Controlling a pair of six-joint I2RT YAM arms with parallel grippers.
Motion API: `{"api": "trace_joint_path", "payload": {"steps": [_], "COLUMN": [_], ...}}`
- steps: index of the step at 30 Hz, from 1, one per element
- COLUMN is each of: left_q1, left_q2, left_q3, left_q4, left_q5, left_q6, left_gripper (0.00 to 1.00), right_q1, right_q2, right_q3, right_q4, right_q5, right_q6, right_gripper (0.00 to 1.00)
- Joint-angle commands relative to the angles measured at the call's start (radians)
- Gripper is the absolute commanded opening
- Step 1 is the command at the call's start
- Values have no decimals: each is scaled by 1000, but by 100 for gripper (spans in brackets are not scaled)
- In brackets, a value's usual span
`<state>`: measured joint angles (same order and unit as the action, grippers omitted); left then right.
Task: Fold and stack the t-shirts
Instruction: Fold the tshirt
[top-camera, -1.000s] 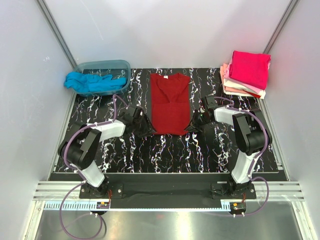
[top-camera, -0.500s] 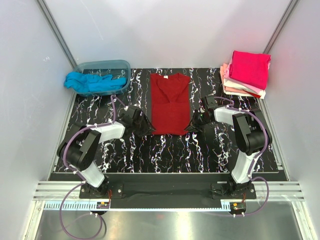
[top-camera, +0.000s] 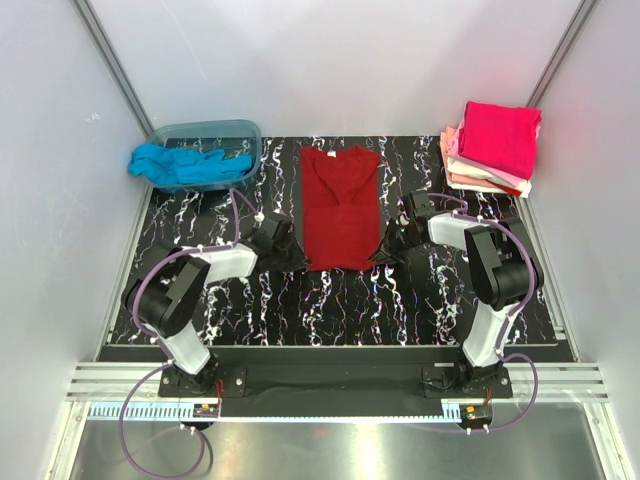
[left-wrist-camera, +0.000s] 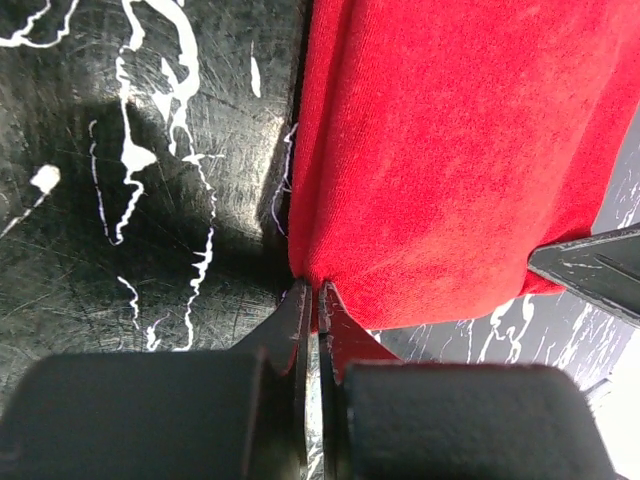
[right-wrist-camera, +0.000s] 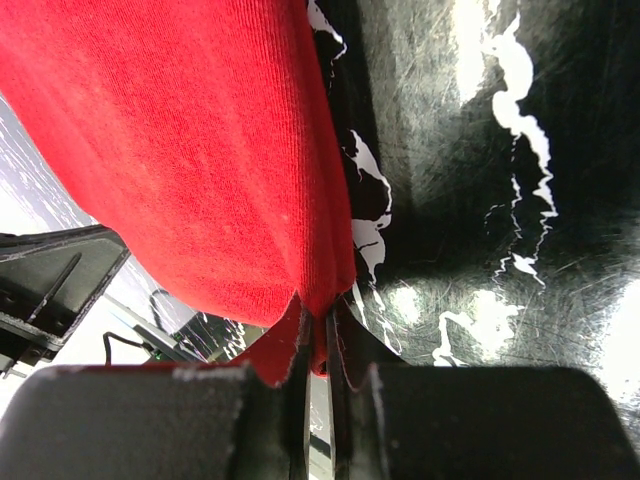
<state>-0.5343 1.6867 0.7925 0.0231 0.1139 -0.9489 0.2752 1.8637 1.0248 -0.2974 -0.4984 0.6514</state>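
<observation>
The dark red t-shirt (top-camera: 340, 205) lies folded into a long strip in the middle of the table, neck at the far end. My left gripper (top-camera: 302, 261) is at its near left corner. In the left wrist view the gripper (left-wrist-camera: 318, 292) is shut, pinching the corner of the red cloth (left-wrist-camera: 450, 150). My right gripper (top-camera: 384, 252) is at the near right corner. In the right wrist view it (right-wrist-camera: 322, 312) is shut on the red cloth (right-wrist-camera: 180, 150). A turquoise t-shirt (top-camera: 178, 163) hangs out of the tub.
The translucent blue-grey tub (top-camera: 243, 131) stands at the back left. A stack of folded shirts stands at the back right, magenta (top-camera: 498, 137) on top, pink, peach and white (top-camera: 478, 180) beneath. White walls enclose the black marbled table (top-camera: 340, 300).
My left gripper has closed on the shirt's near left corner. The right gripper and the shirt have not moved.
</observation>
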Motion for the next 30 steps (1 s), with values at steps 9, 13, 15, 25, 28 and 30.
{"api": "trace_joint_path", "payload": {"steps": [9, 13, 15, 25, 28, 30], "left_q1": [-136, -236, -297, -440, -438, -437], "left_q2": [-254, -369, -456, -710, -681, -639], "left_q3": [-33, -41, -41, -41, 34, 83], "left_q4": [-211, -330, -417, -635, -684, -724], "left_q5": [-86, -111, -154, -240, -272, -293], "left_q6": [-30, -73, -102, -203, -180, -153], "left_gripper": [0, 0, 0, 0, 0, 0], "right_q1": [25, 100, 143, 163, 162, 163], "right_q2": [-257, -412, -533, -982, -963, -920], "right_q3": [-188, -262, -307, -379, -342, -280], "right_q4": [-55, -152, -193, -445, -444, -448], "right_q5": [35, 89, 121, 129, 133, 165], "right_q6": [43, 68, 92, 194, 192, 177], "right_gripper": [0, 0, 0, 0, 0, 0]}}
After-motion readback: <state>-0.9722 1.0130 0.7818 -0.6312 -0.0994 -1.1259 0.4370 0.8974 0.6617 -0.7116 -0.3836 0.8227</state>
